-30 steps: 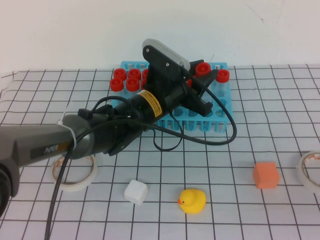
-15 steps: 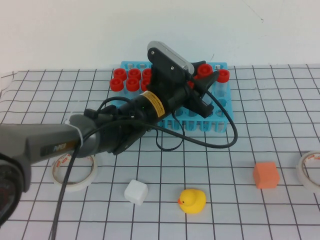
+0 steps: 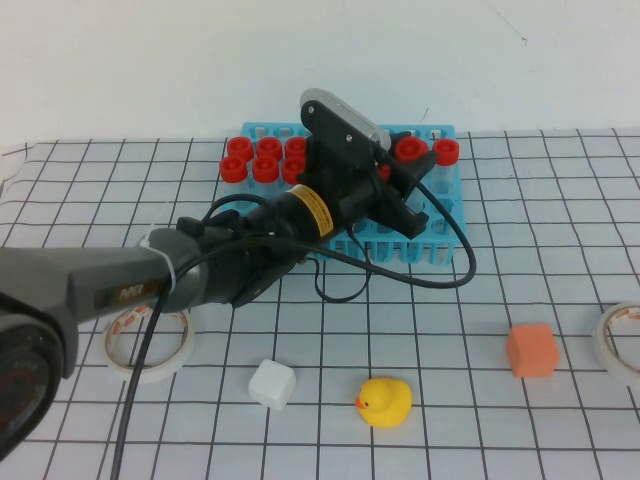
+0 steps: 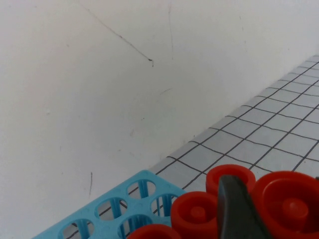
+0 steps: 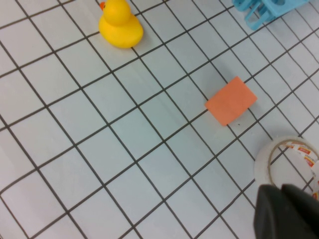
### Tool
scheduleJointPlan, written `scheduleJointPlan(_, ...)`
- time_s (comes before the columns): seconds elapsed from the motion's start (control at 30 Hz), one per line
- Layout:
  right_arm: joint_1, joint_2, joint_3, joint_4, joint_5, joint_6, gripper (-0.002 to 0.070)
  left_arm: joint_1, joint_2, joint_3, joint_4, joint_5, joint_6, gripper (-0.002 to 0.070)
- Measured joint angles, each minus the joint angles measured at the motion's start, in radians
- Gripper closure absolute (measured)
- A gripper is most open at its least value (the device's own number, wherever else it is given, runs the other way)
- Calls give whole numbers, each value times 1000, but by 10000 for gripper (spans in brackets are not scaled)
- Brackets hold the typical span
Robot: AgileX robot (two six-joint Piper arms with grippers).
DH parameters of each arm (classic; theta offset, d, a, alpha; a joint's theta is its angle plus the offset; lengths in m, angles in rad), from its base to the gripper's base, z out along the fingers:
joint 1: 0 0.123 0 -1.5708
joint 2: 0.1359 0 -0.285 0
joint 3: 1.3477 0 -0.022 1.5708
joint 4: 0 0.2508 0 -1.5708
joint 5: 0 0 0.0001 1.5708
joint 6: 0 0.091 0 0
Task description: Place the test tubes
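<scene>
1. The desk (image 3: pixel 500 430) ends at a white wall (image 3: pixel 150 60) just behind the blue rack (image 3: pixel 400 250), so the back row stands close to it. A tape roll (image 3: pixel 620 345) is cut by the high view's right edge. A second tape roll (image 3: pixel 150 372) lies on the left, partly under the left arm. Bare squares lie right of the rack, and between the rack and the orange cube (image 3: pixel 531 350).
2. The desk is white with a black grid. The wall shows thin scratches (plainest in the left wrist view). A white cube (image 3: pixel 272 383) and a yellow duck (image 3: pixel 385 402) sit in the near middle, apart from each other.
3. The left gripper (image 3: pixel 410 172) hangs over the right half of the rack, its jaws clamped on a test tube (image 3: pixel 408 149) whose red cap shows between them. In the wrist view one dark finger (image 4: pixel 234 209) lies against that cap. I cannot tell whether the tube's lower end has entered a hole. Other red-capped tubes (image 3: pixel 268 160) stand in the rack's back left, and one more tube (image 3: pixel 445 152) at the back right.
4. The right gripper (image 5: pixel 282 199) hovers beside the right-hand tape roll, jaws together and holding nothing, well apart from the rack.
</scene>
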Motion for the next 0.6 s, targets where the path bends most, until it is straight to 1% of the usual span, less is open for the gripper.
scheduleJointPlan(0.6,0,0,0,-8,0,19,678,1,0,-3,20,30,-31,410)
